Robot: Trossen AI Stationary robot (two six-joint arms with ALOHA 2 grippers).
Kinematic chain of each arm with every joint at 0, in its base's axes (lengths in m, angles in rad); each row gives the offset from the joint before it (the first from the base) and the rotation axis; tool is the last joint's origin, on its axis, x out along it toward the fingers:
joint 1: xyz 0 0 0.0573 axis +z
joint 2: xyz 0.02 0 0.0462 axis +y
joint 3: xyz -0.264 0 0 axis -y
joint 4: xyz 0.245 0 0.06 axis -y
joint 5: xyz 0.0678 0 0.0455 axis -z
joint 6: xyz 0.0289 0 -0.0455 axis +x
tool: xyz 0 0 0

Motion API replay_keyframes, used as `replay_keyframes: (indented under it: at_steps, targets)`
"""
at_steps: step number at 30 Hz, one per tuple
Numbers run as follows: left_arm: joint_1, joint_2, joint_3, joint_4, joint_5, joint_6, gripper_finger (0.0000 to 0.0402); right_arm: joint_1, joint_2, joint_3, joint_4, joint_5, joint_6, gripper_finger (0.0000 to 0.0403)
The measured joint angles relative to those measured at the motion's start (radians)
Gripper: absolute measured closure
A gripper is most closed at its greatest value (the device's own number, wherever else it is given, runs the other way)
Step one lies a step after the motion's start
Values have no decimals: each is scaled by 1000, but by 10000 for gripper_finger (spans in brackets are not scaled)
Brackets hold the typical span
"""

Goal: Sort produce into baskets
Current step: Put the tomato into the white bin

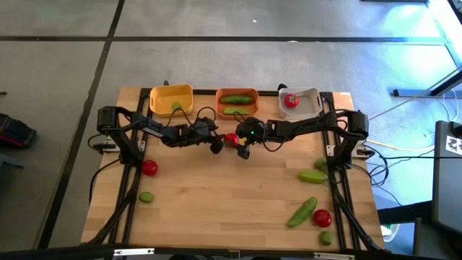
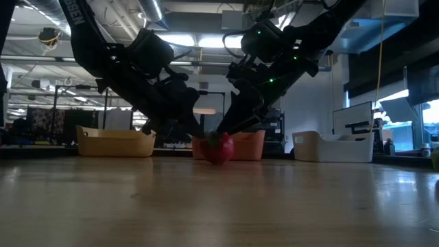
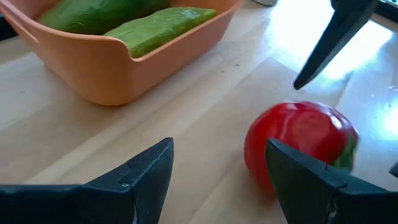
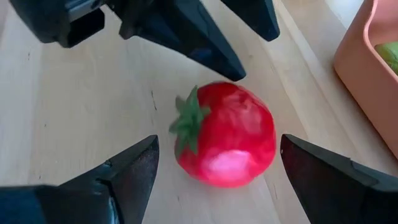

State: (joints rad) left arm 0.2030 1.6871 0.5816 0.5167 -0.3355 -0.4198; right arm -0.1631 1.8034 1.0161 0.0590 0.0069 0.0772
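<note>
A red tomato (image 1: pixel 231 139) lies on the table in front of the orange basket (image 1: pixel 237 94), which holds two cucumbers (image 1: pixel 236 99). My left gripper (image 1: pixel 219 144) is open just left of the tomato, which sits beside one of its fingers (image 3: pixel 298 180) and outside the gap between them. My right gripper (image 4: pixel 217 152) is open, its fingers standing on either side of the tomato (image 4: pixel 227 134) without touching it. The yellow basket (image 1: pixel 171 94) holds a lime (image 1: pixel 176 107). The white basket (image 1: pixel 307 100) holds a tomato (image 1: pixel 291 100). My left gripper has one finger (image 3: pixel 292 168) close against the tomato's side (image 3: pixel 280 143); I cannot tell whether it touches. The tomato rests on the table.
Loose on the table are a tomato (image 1: pixel 149 168) and a lime (image 1: pixel 146 196) at the near left. At the near right are two cucumbers (image 1: pixel 302 211), a tomato (image 1: pixel 323 217) and two limes (image 1: pixel 326 236). The middle of the near table is bare wood.
</note>
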Motion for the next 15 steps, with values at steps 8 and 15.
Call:
replay_keyframes:
  at_steps: [8, 15]
  targets:
    - [-21, 0, 0, 0, 2, 0, 153, 0, 7, 0, 19, 0, 36, 77]
    - [-20, -1, 0, -1, 1, 0, 153, 10, 37, -1, 36, 2, 58, 77]
